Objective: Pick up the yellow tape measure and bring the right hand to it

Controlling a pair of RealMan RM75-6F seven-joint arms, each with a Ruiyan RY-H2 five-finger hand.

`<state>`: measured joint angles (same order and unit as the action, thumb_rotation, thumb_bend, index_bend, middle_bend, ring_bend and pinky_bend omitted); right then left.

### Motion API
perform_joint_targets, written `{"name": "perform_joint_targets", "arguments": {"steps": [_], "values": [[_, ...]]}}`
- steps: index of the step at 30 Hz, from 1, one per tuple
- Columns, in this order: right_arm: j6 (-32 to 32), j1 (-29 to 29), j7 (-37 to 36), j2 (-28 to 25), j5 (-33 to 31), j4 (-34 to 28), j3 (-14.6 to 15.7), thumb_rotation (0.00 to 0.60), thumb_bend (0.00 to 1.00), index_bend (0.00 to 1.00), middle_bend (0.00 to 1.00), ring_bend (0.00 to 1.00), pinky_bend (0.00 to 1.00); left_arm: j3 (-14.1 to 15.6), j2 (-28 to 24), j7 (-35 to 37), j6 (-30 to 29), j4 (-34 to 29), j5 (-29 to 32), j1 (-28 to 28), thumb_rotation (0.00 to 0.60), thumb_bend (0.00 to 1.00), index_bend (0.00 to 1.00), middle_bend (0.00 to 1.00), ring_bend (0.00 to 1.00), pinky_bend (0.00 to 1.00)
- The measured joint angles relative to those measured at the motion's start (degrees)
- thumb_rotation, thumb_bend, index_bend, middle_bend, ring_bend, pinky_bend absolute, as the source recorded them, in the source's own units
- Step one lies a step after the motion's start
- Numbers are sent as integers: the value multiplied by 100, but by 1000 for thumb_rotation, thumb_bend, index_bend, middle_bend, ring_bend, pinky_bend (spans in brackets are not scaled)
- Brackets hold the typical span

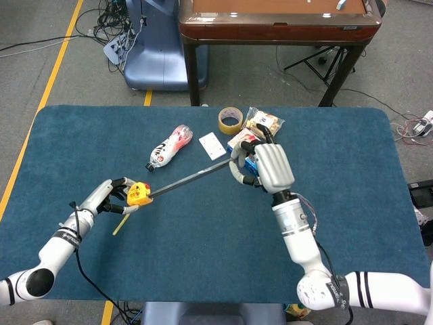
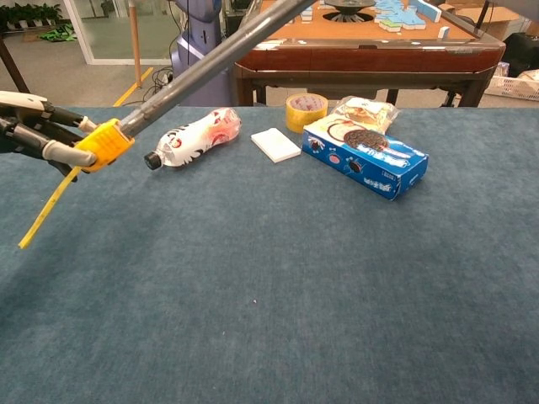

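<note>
My left hand (image 1: 101, 200) holds the yellow tape measure (image 1: 139, 194) above the table's left front part. The chest view shows the same tape measure (image 2: 103, 145) at the fingertips of that left hand (image 2: 34, 135). A grey blade (image 1: 193, 180) runs out of the case up and to the right, to my right hand (image 1: 265, 166). The right hand pinches the blade's end over the middle of the table. In the chest view the blade (image 2: 202, 67) leaves the top edge and the right hand is out of frame. A yellow strap (image 2: 46, 210) hangs below the case.
A plastic bottle (image 1: 169, 146) lies behind the blade, beside a white card (image 1: 213, 145). A tape roll (image 1: 230, 120), a snack bag (image 1: 262, 122) and a blue cookie box (image 2: 370, 156) sit at the back. A brown table (image 1: 277, 20) stands beyond the blue tabletop (image 1: 203, 271).
</note>
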<state>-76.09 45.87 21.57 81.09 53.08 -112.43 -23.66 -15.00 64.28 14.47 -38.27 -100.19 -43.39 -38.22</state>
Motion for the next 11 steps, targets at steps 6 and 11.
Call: {"name": "perform_joint_targets", "arguments": {"steps": [6, 11], "values": [[-127, -269, -88, -395, 144, -297, 10, 600, 809, 657, 655, 484, 64, 74, 26, 203, 143, 195, -125, 97, 600, 211, 412, 494, 331, 317], [-212, -439, -154, -623, 237, -478, 3, 600, 809, 657, 655, 484, 64, 89, 29, 338, 202, 256, -213, 154, 600, 211, 411, 493, 331, 317]]}}
